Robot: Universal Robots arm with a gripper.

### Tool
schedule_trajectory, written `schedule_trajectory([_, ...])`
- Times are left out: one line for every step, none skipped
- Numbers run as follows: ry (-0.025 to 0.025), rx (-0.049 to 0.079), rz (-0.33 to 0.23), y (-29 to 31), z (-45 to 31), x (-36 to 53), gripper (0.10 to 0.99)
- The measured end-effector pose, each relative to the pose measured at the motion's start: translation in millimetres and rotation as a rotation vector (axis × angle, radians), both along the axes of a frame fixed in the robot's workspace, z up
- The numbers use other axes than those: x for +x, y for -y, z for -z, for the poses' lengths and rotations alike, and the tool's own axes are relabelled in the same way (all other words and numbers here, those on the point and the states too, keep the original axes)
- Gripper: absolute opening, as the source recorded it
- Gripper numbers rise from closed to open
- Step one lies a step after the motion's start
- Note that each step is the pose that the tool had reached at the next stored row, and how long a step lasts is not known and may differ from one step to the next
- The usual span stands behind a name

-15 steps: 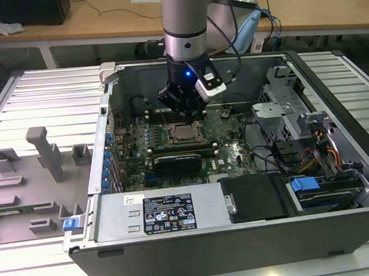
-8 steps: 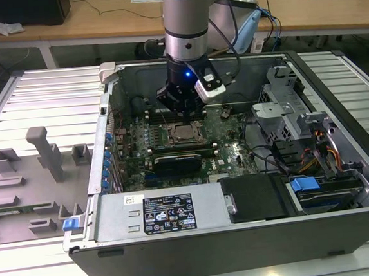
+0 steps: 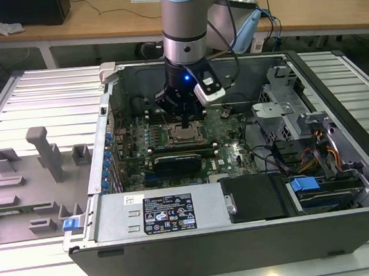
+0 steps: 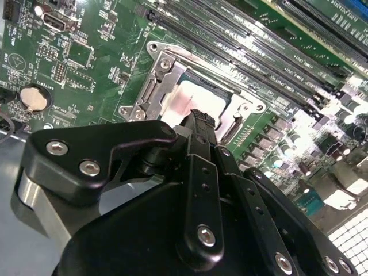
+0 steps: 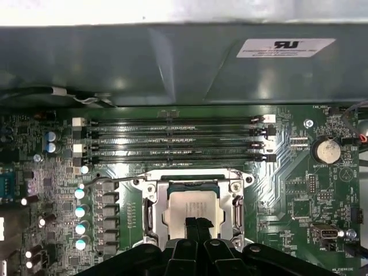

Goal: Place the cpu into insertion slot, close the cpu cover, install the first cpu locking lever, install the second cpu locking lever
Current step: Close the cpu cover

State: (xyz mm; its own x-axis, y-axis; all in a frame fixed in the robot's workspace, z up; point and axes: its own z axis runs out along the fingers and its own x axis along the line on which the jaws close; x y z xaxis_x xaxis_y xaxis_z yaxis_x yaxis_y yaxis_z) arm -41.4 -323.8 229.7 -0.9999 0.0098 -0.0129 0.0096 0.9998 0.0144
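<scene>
- Gripper (image 3: 185, 120) is hanging straight down from the arm into the open computer case (image 3: 346, 217), right over the insertion slot (image 5: 241, 183).
- Fingers are showing pressed together in both wrist views, with nothing between them.
- Fingertips (image 5: 192, 225) are sitting at the cpu (image 5: 192, 206), over its edge nearer the gripper body. Whether they are touching it or just clear of it cannot be told.
- cpu is lying flat in the slot, silvery top up, directly beneath the gripper and not off to any side.
- cpu cover (image 5: 154, 198) is looking laid down flat, framing the cpu through its cut-out.
- Thin wire locking lever (image 5: 118, 180) is running out from a slot corner towards the capacitors (image 5: 80, 211); latched or not, cannot tell.
- Memory slots (image 5: 172, 141) are running along the slot's far side, parallel to that edge.
</scene>
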Motion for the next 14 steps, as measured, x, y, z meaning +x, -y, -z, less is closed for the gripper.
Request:
schedule_trajectory([0.001,-0.001,-0.006,0.2,0.1,0.0,0.106])
schedule_trajectory([0.0021,-0.002,-0.013,0.4,0.1,-0.1,0.106])
schedule_trajectory([0.0033,-0.002,-0.019,0.6,0.1,-0.2,0.106])
schedule_trajectory([0.004,-0.004,-0.027,0.6,0.1,-0.4,0.106])
schedule_trajectory([0.0041,-0.005,-0.029,0.7,0.0,-0.8,0.106])
schedule_trajectory([0.004,-0.006,-0.029,0.7,-0.9,-1.2,0.106])
schedule_trajectory([0.0041,-0.006,-0.03,0.7,-4.2,-1.2,0.106])
schedule_trajectory([0.0042,-0.006,-0.03,0.6,-7.4,-1.2,0.106])
schedule_trajectory([0.0042,-0.006,-0.031,0.6,-10.2,-1.2,0.106])
schedule_trajectory([0.0042,-0.006,-0.031,0.6,-13.2,-1.3,0.106])
schedule_trajectory([0.0042,-0.006,-0.031,0.6,-14.1,-1.2,0.106])
schedule_trajectory([0.0043,-0.006,-0.031,0.6,-14.3,-1.2,0.106])
schedule_trajectory([0.0043,-0.006,-0.031,0.6,-14.3,-1.2,0.106])
schedule_trajectory([0.0044,-0.006,-0.031,0.6,-14.3,-1.2,0.106])
